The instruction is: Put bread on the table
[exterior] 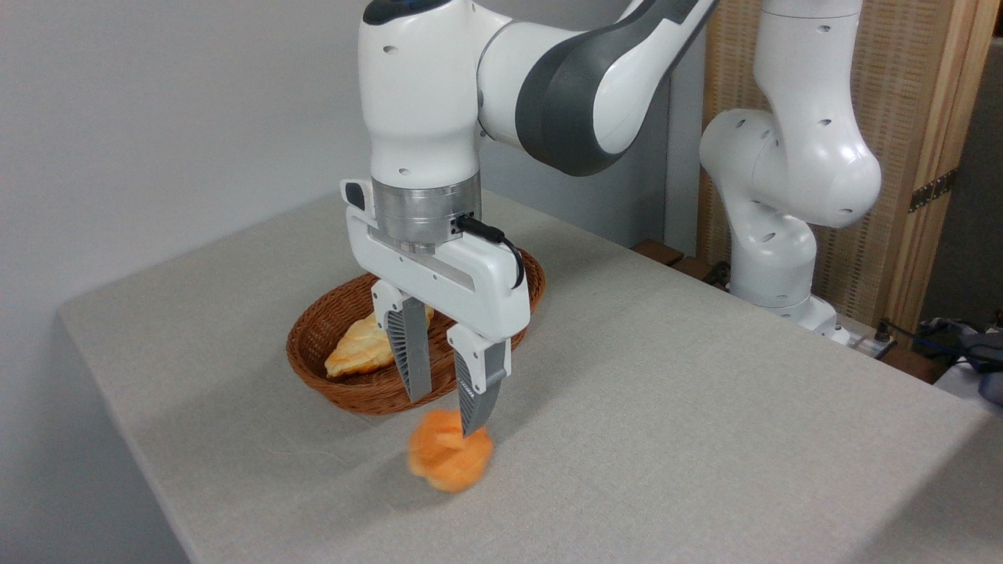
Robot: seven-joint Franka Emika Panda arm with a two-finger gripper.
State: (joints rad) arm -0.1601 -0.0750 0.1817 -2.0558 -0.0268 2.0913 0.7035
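— Where is the small round orange-brown bun?
— Blurred, on the light grey-beige cloth table, just in front of the brown oval wicker basket holding a pale braided loaf.
— And the white two-finger gripper?
— Fingers spread, holding nothing, one fingertip just over the bun.

bread on table, before basket | loaf in basket | gripper above bread

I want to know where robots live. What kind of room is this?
Probably a robot lab, not a kitchen. A white robot arm stands bolted beside a plain grey cloth-covered table, with cables at the edge and only a brown wicker basket and toy-like orange bread.
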